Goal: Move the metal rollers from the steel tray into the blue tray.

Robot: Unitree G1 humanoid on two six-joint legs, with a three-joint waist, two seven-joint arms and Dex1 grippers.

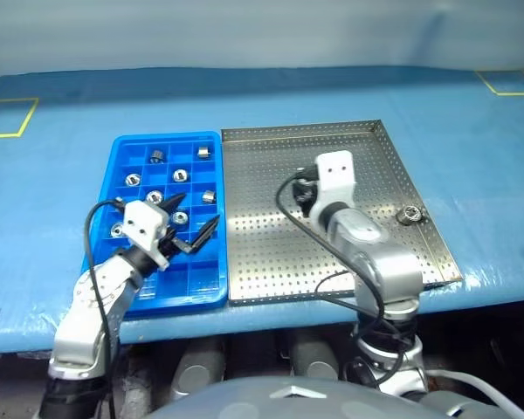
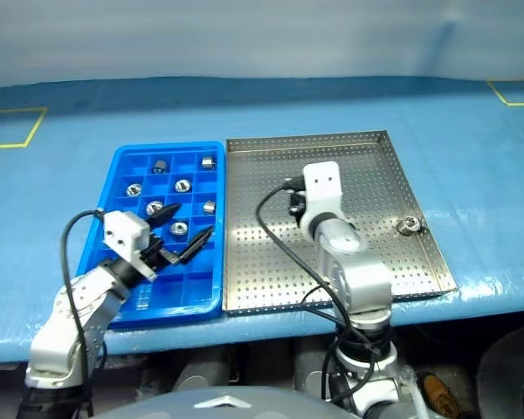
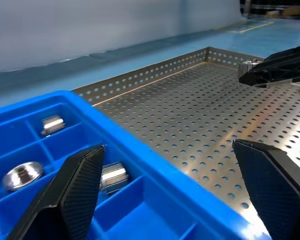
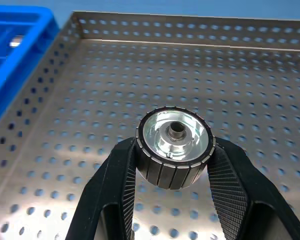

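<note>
Nearest the camera, on the left, the left gripper [image 1: 190, 212] hangs over the near half of the blue tray [image 1: 122, 144] with its two fingers spread wide and nothing between them. Several rollers [image 1: 201, 152] already sit in separate compartments – eight or so by count. To the right lies the steel tray [image 1: 375, 131], touching the blue one along their shared edge. Over its middle the right gripper [image 4: 174, 155] is clamped on one roller [image 4: 174, 135], fingers bearing on opposite sides of its ribbed rim, bore facing the wrist camera. One further roller [image 1: 409, 215] rests near the right rim. Judgement – these are small, hard, dense parts; the polished faces look slippery, so the ribbed rim is the sound place to take hold
</note>
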